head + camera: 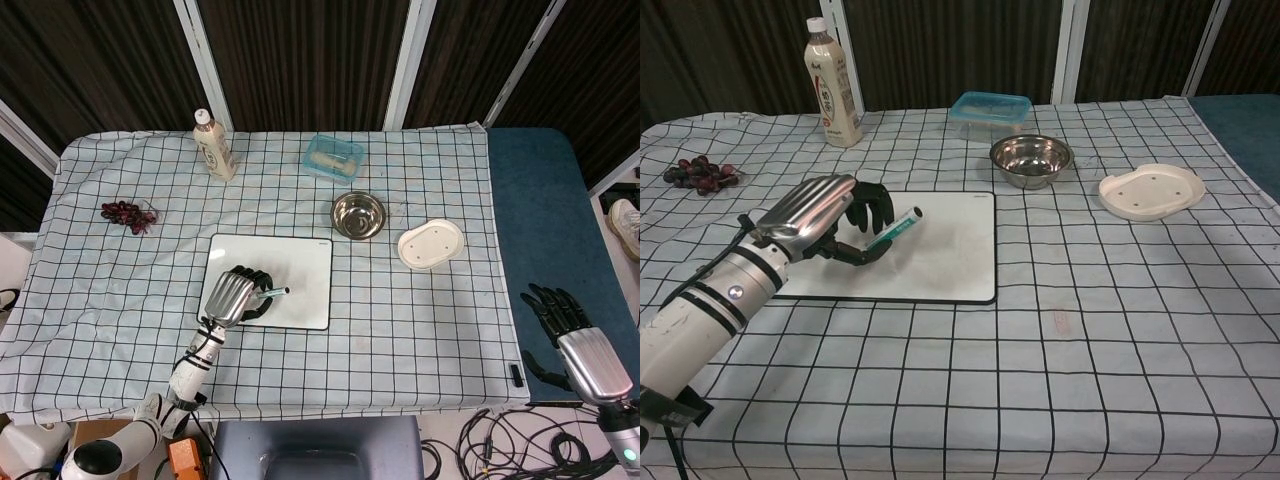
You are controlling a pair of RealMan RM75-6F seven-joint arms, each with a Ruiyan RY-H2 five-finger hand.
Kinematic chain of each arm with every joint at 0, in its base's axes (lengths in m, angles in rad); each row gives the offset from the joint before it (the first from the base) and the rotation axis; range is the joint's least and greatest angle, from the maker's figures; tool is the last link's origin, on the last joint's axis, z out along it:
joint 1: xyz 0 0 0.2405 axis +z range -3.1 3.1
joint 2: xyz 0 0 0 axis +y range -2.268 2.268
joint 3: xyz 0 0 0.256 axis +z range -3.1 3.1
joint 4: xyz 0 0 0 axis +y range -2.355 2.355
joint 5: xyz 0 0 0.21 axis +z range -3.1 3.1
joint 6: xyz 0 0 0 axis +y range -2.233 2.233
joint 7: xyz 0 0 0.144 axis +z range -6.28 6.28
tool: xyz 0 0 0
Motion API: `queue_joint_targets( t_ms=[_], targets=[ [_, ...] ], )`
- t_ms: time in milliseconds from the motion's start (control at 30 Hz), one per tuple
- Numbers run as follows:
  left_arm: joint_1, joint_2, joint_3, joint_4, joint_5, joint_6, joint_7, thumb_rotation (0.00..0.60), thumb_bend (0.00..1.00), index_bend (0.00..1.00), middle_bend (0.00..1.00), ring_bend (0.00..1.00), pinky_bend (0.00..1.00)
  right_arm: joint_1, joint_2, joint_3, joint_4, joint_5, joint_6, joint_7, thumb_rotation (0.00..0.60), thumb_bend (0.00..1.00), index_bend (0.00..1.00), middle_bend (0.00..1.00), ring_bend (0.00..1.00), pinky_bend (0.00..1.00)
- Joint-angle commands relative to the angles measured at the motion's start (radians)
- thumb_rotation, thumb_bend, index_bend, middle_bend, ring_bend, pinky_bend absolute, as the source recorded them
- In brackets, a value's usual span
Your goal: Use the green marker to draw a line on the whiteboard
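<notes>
The white whiteboard [300,262] [940,245] lies flat on the checked cloth in the middle of the table. My left hand [233,296] [820,215] is over the board's left part and grips the green marker [270,293] [892,229]. The marker slants up to the right, its white end pointing toward the board's far right; its tip is hidden under the fingers. My right hand [575,335] hangs off the table's right side above the blue surface, fingers spread and holding nothing. It does not show in the chest view.
A steel bowl [357,214] [1031,157] and a white tray [431,245] [1151,191] stand right of the board. Behind are a blue-lidded box [333,156] [989,109] and a bottle [214,146] [832,84]. Grapes [128,213] [695,172] lie far left.
</notes>
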Motion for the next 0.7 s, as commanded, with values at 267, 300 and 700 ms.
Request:
queue_joint_targets(
  t_ms=[267, 300, 700],
  targets=[
    [0.015, 0.013, 0.007, 0.005, -0.002, -0.007, 0.0, 0.6, 0.54, 0.77, 0.77, 0.52, 0.46, -0.001, -0.002, -0.001, -0.003, 0.0, -0.003, -0.009, 0.6, 0.32, 0.0, 0.0, 0.0, 0.02],
    [0.018, 0.014, 0.007, 0.007, -0.003, -0.01, -0.002, 0.6, 0.54, 0.77, 0.77, 0.52, 0.46, -0.001, -0.002, -0.001, -0.003, 0.0, -0.002, -0.01, 0.6, 0.32, 0.0, 0.0, 0.0, 0.02],
    [0.059, 0.035, 0.008, 0.032, -0.016, -0.006, -0.043, 0.6, 0.55, 0.77, 0.77, 0.52, 0.46, -0.004, -0.005, 0.001, -0.005, 0.003, -0.001, -0.022, 0.6, 0.32, 0.0, 0.0, 0.0, 0.02]
  ],
)
